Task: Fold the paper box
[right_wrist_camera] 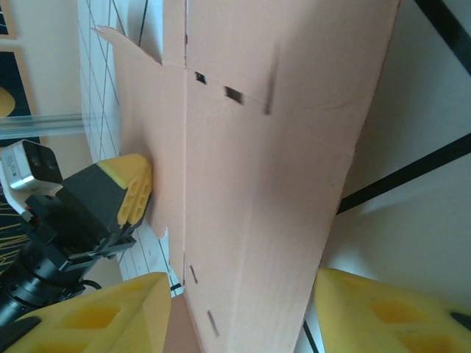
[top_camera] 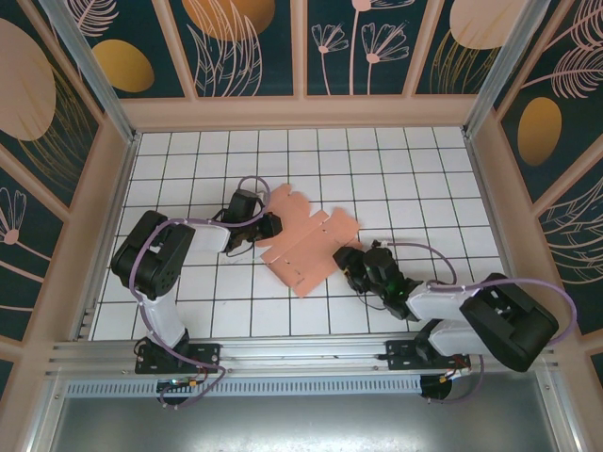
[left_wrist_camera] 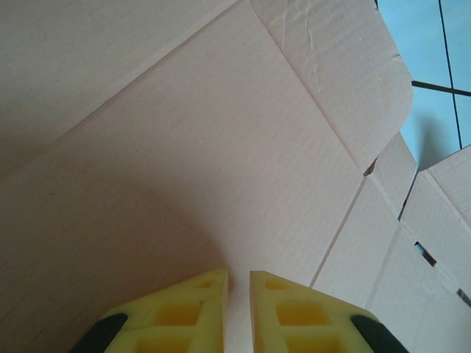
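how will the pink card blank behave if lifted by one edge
Probably floppy: the paper box is thin card with creases and slots, so it should hinge along them. Likely very light for its spread. On the smooth tiled table a push may slide it.

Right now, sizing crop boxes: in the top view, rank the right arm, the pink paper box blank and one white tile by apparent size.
1. right arm
2. paper box blank
3. white tile
The arm stands nearer the camera, which inflates it.
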Available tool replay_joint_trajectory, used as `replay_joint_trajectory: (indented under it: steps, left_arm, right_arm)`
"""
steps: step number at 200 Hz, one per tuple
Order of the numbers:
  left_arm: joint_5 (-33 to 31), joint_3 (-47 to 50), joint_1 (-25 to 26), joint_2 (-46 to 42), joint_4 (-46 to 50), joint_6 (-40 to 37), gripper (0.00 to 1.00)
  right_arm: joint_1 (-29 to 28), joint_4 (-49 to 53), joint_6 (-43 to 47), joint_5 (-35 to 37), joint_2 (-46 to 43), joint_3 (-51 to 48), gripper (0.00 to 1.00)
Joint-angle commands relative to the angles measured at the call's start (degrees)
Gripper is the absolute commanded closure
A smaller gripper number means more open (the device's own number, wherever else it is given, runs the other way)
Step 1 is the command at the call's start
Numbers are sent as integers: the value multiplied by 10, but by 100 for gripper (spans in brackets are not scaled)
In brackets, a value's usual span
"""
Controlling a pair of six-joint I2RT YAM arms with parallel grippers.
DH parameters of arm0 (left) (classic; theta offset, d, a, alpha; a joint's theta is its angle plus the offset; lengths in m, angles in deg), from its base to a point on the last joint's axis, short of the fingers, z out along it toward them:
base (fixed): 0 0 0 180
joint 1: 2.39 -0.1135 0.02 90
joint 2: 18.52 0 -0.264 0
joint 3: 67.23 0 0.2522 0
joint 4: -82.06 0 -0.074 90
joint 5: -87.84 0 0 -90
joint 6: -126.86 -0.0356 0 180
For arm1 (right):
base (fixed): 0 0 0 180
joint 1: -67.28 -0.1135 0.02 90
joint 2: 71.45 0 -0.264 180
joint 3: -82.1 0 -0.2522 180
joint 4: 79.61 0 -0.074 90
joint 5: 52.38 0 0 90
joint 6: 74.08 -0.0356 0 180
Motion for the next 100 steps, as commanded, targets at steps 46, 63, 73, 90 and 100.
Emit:
replay_joint_trajectory:
  steps: [46,63,73,90,100]
  left_arm:
    - [-12,16,-1,12,19,4,77]
    - [-17,17,-1,11,22,2,76]
    - [-20,17,-1,10,24,1,76]
    - [-24,18,-1,10,24,0,77]
    - [-23,17,-1,13,24,2,77]
  right_arm:
    - [-6,-48,-24,5,29,14,79]
    - [-8,-18,-36,6,18,12,64]
    - [-12,-7,-39,22,4,3,56]
    - [-17,18,-38,31,-22,-6,49]
    - [-18,30,-37,31,-35,-11,46]
